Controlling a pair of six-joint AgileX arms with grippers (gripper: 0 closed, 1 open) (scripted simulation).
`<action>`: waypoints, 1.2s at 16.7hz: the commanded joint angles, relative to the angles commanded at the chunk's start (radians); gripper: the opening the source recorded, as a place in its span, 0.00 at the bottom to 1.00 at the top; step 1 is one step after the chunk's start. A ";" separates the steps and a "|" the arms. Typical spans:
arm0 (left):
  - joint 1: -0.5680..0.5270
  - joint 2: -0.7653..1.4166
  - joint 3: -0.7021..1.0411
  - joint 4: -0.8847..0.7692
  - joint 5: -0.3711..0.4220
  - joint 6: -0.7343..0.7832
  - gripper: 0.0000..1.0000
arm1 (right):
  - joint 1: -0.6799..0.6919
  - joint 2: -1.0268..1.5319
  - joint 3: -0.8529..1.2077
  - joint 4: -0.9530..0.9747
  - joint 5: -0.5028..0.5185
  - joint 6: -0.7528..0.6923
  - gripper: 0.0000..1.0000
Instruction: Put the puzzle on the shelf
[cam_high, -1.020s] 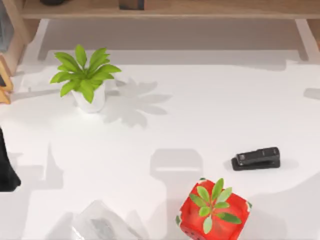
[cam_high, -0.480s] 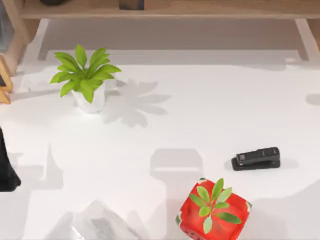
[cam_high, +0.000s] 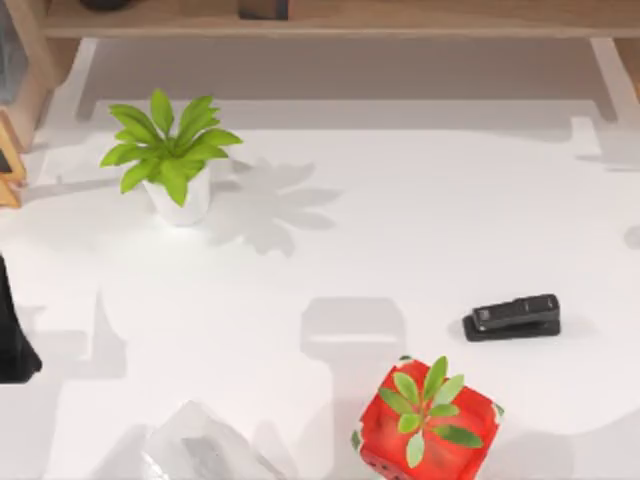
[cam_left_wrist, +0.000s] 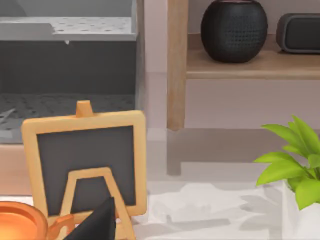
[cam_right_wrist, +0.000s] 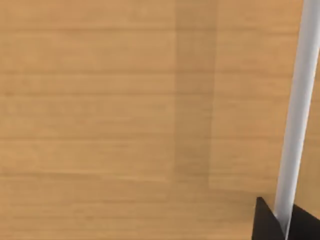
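Starting at the desk's (cam_high: 400, 230) left edge, the left arm (cam_high: 14, 345) sits parked as a dark mass low on that side. A dark wedge of the left hand (cam_left_wrist: 97, 222) shows in its wrist view; I cannot tell whether that hand is spread or pressed together. Ahead of it stand an orange cup (cam_left_wrist: 20, 220) and a small chalkboard easel (cam_left_wrist: 85, 160), with a grey rack (cam_left_wrist: 65, 55) behind them. Next comes a potted plant (cam_high: 170, 165), upright, near the desk's far left. A clear faceted object (cam_high: 205, 450) lies at the near edge. The middle of the desk is bare white, giving wide room. The shelf (cam_high: 400, 20) runs its long axis left to right along the far edge; its wooden upright (cam_left_wrist: 176, 65) stands beside a round black speaker (cam_left_wrist: 232, 30) on the board. Further right, a red box with green leaves (cam_high: 425, 420) sits at the near edge, and a black stapler (cam_high: 512, 316) lies just beyond it, long axis left to right. The right hand (cam_right_wrist: 270, 222) hangs close over tan wood grain (cam_right_wrist: 125, 125) beside a white strip (cam_right_wrist: 297, 125); I cannot tell its state. I cannot tell where the puzzle lies, which way it faces, or how it sits relative to either hand.
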 joint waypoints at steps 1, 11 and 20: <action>0.000 0.000 0.000 0.000 0.000 0.000 1.00 | 0.000 0.000 0.000 0.000 0.000 0.000 0.00; 0.000 0.000 0.000 0.000 0.000 0.000 1.00 | -0.082 -0.092 -0.231 0.137 -0.084 0.002 0.00; 0.000 0.000 0.000 0.000 0.000 0.000 1.00 | -0.144 -0.128 -0.340 0.209 -0.145 0.003 0.00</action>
